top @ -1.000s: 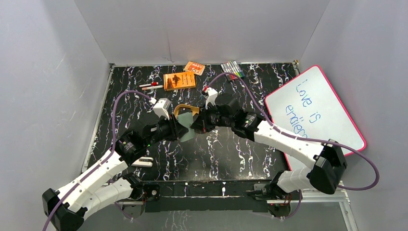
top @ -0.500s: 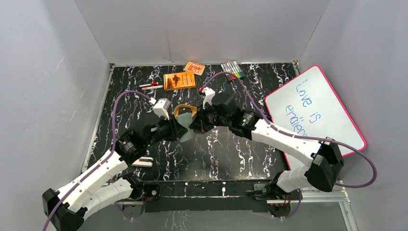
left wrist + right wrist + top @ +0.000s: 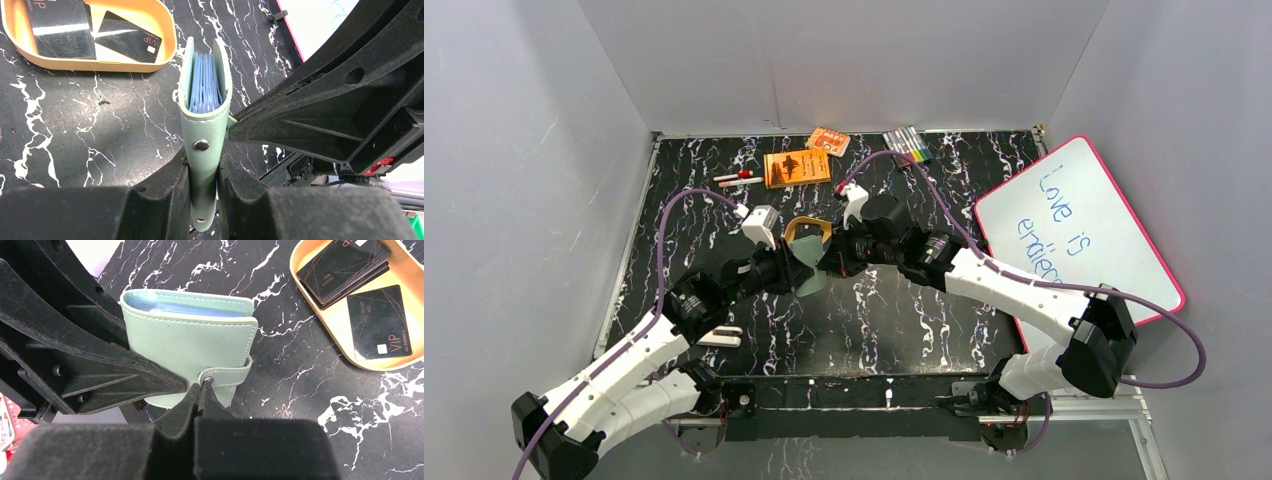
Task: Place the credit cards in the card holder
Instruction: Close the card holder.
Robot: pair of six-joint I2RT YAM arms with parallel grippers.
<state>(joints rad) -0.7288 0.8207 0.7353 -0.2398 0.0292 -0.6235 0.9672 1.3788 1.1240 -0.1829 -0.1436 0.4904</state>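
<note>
A mint-green card holder (image 3: 202,125) stands on edge with blue sleeves showing at its top. My left gripper (image 3: 202,155) is shut on its spine end and holds it well above the table. My right gripper (image 3: 201,387) is shut on the holder's snap strap (image 3: 227,376) at the button. In the top view the two grippers meet at the holder (image 3: 812,280). Black credit cards lie in an orange tray (image 3: 320,315) beyond it: a single card with a pale chip (image 3: 380,322) and a small stack (image 3: 342,267). They also show in the left wrist view (image 3: 127,37).
An orange booklet (image 3: 797,167), a small orange pack (image 3: 828,141), markers (image 3: 907,146) and two pens (image 3: 737,179) lie at the back. A pink-edged whiteboard (image 3: 1079,225) leans at the right. A white object (image 3: 722,337) lies by the left arm.
My right gripper and forearm have edged slightly left towards the holder. The left gripper and the holder have stayed put.
</note>
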